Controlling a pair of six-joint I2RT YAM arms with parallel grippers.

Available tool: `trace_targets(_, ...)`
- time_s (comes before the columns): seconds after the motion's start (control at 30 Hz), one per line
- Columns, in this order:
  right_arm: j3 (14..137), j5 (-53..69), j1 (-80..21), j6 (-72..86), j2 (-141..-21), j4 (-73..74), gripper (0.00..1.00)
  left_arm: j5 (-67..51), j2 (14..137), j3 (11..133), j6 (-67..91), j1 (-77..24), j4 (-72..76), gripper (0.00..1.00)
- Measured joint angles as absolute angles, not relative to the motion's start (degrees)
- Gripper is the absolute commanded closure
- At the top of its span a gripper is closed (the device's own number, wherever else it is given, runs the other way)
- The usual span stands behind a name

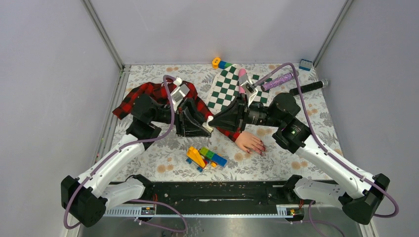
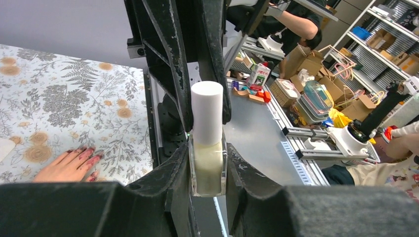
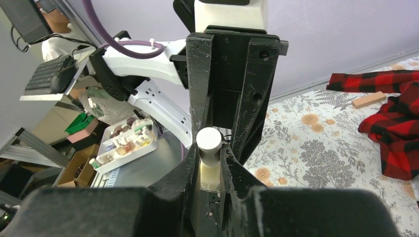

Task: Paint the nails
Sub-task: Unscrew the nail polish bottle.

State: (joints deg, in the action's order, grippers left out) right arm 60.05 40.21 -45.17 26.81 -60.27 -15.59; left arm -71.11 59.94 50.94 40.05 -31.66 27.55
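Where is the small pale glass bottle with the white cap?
Top view: the small pale glass bottle is mid-table, gripped by the left gripper with the right gripper on its cap, left of the pale pink mannequin hand.

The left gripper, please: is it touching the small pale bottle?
Touching. The left wrist view shows the left gripper clamping the small pale bottle, pressed against both its sides.

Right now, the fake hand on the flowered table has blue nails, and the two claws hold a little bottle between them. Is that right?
Not quite: the nails on the mannequin hand are dark red, not blue, as the left wrist view shows. The rest holds: the left gripper and the right gripper both clamp the little bottle.
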Motion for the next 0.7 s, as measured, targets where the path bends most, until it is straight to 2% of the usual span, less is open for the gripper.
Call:
trace_targets(0.03, 60.1, 40.7, -45.2, 26.8, -60.2, -15.9, 1.0, -71.5, 60.0, 50.9, 40.7, -31.7, 28.5, 1.0)
trace_targets(0.07, 60.1, 41.1, -45.2, 26.7, -60.1, -16.1, 0.94, -71.7, 60.0, 50.9, 41.0, -31.7, 29.0, 1.0)
trace_targets(0.13, 60.1, 40.9, -45.2, 26.6, -59.8, -15.9, 0.52, -71.7, 60.0, 50.9, 40.9, -31.9, 29.2, 1.0)
trace_targets(0.17, 60.1, 40.1, -45.2, 26.5, -59.6, -15.4, 0.33, -71.3, 60.0, 50.9, 40.3, -31.9, 28.8, 1.0)
trace_targets(0.2, 60.0, 39.0, -45.3, 26.6, -59.3, -14.7, 0.21, -70.8, 59.9, 50.9, 39.0, -31.9, 27.8, 1.0)
trace_targets(0.23, 60.0, 37.6, -45.4, 26.5, -58.8, -14.0, 0.15, -69.7, 59.6, 51.0, 37.0, -31.9, 25.5, 1.0)
trace_targets(0.33, 59.4, 31.3, -45.6, 26.8, -56.8, -13.0, 0.12, -64.3, 58.5, 51.8, 28.9, -32.3, 15.2, 1.0)
trace_targets(0.5, 57.7, 18.5, -45.8, 30.3, -55.0, -13.1, 0.26, -50.3, 56.2, 53.5, 18.7, -35.0, 2.0, 1.0)
trace_targets(0.7, 58.6, 2.6, -50.8, 33.8, -60.0, -10.0, 0.4, -36.0, 55.5, 54.3, 13.6, -37.5, -6.2, 1.0)
